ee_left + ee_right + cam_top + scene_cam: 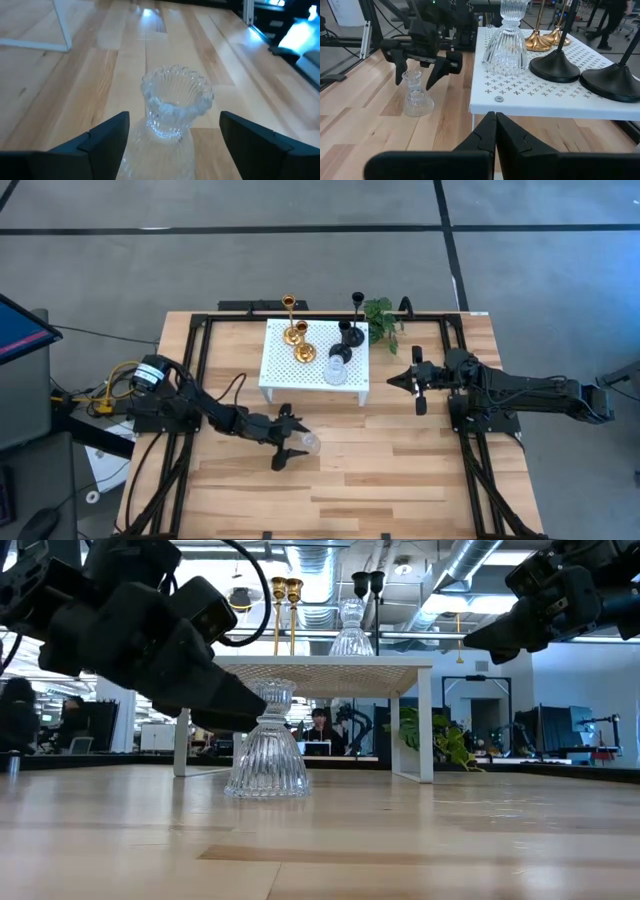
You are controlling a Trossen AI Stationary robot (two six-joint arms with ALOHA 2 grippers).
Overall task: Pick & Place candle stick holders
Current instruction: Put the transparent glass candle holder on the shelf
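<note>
High view is showing six candle stick holders in all: two gold, two black and two clear glass. Five of them are standing on the white perforated stand [315, 365] at the far middle of the wooden table [400, 480]: the tall gold holder [288, 304] and the short gold holder [304, 350] toward the stand's left side, the tall black holder [357, 301] and the squat black holder [351, 335] toward its right, and one clear glass holder [337, 368] near its front edge. The sixth, the second clear glass holder [309, 443], is standing upright on the bare table in front of the stand, and the left gripper [292, 442] is sitting around it with its fingers spread wide; in the left wrist view the ribbed glass cup is showing between the two dark fingers [107, 135] with clear gaps on both sides, so nothing is being squeezed. The right gripper [398, 380] is hovering just right of the stand with its fingers pressed together and holding nothing. One small green plant [381, 315] is sitting at the stand's far right corner. No brand, label or readable writing is showing on any holder, though the glass ones may be too fine to tell.
</note>
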